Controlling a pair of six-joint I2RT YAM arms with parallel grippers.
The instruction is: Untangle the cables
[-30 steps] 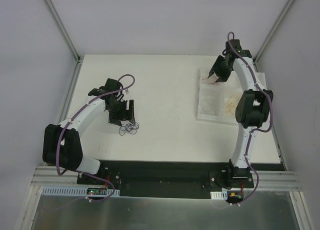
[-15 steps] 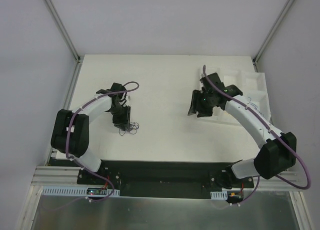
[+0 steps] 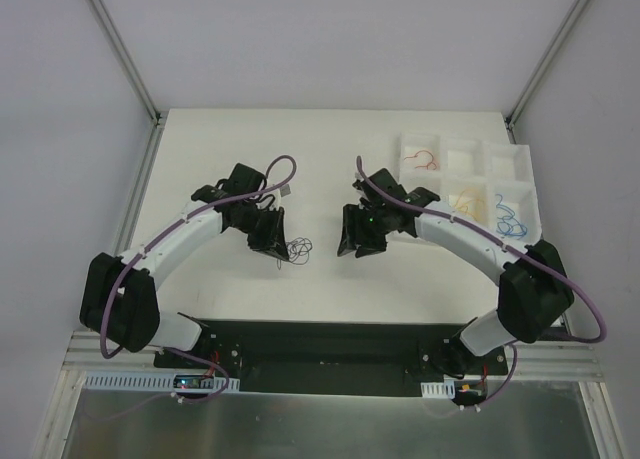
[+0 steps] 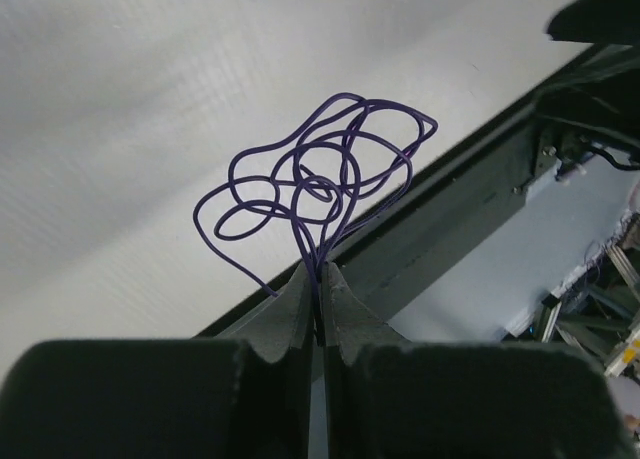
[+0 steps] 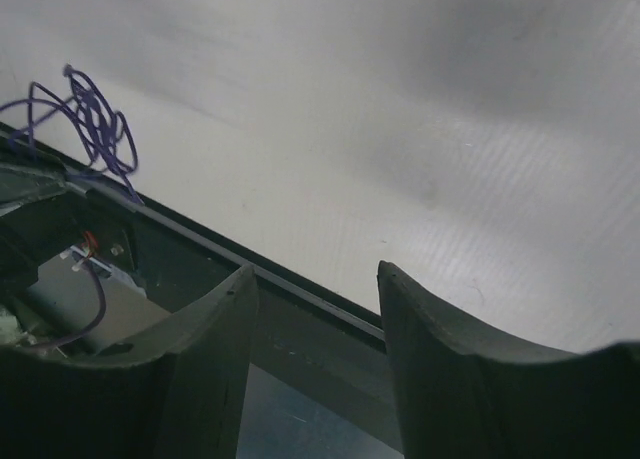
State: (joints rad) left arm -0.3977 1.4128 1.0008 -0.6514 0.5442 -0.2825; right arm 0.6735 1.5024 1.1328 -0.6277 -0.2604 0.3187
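My left pincer [image 4: 318,277] is clamped shut on the purple wire tangle [image 4: 318,186] over the middle of the counter [image 3: 330,169]. Its loops fan rightward toward my right pincer [image 5: 315,270], which is open, empty and near them.

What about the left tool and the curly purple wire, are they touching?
Touching. The left wrist view shows the left tool shut on the curly purple wire, with the strands pinched between its fingertips.

Curly purple cable bundle [image 4: 318,184] clamped in left gripper [image 4: 318,272].
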